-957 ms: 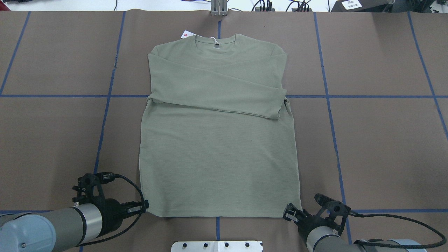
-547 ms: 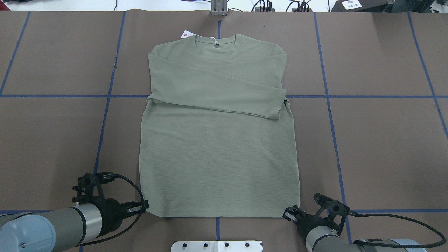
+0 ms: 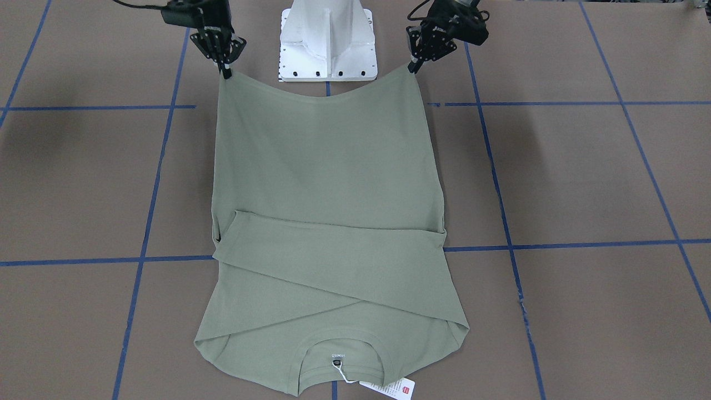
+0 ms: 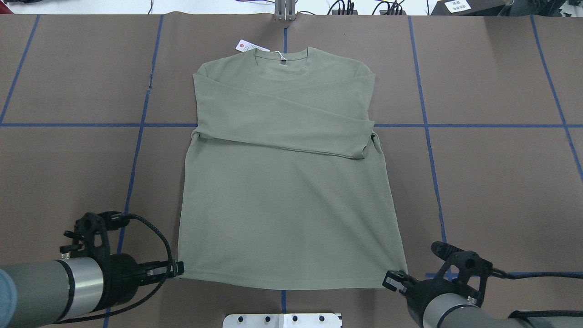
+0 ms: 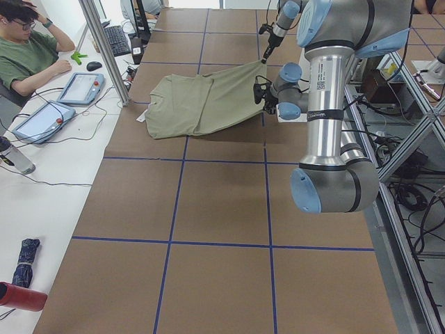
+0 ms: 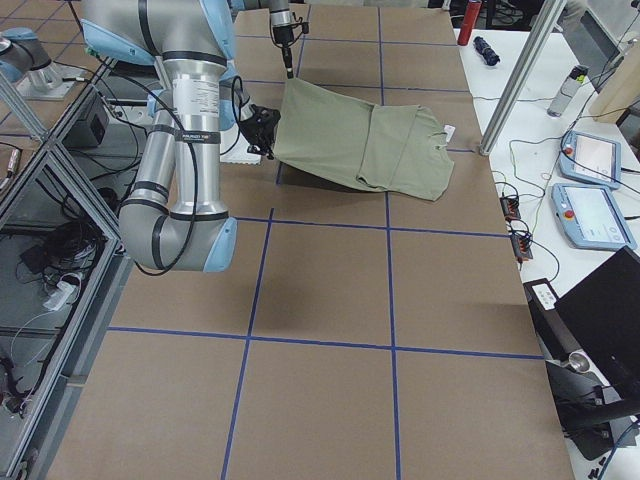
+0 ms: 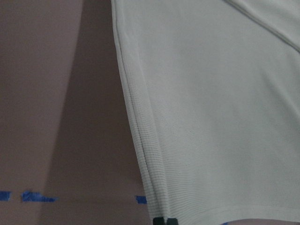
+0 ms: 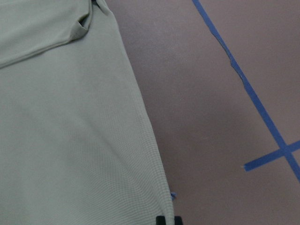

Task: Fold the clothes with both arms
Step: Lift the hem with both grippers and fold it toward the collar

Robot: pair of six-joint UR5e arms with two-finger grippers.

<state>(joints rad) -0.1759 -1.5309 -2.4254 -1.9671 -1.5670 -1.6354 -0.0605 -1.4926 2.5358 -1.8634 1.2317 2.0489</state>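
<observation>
The sage-green long-sleeved shirt (image 4: 287, 205) lies face up with its neck at the far side and both sleeves folded across the chest. Its white hang tag (image 4: 248, 45) lies by the collar. My left gripper (image 4: 177, 269) is shut on the near left hem corner. My right gripper (image 4: 396, 280) is shut on the near right hem corner. In the front-facing view the hem (image 3: 319, 91) hangs stretched and raised between the left gripper (image 3: 414, 66) and the right gripper (image 3: 225, 69). The far half of the shirt (image 5: 201, 104) rests on the table.
The white pedestal base (image 3: 328, 44) stands just behind the raised hem. Blue tape lines (image 4: 136, 150) grid the brown table cover. A metal post (image 4: 284, 11) stands at the far edge. A seated person (image 5: 28, 56) and tablets (image 5: 80, 87) are at a side table.
Both grippers have risen and pulled back toward the robot with the hem corners, spreading a little outward. The hem has lifted off the table and the shirt has drawn taut.
</observation>
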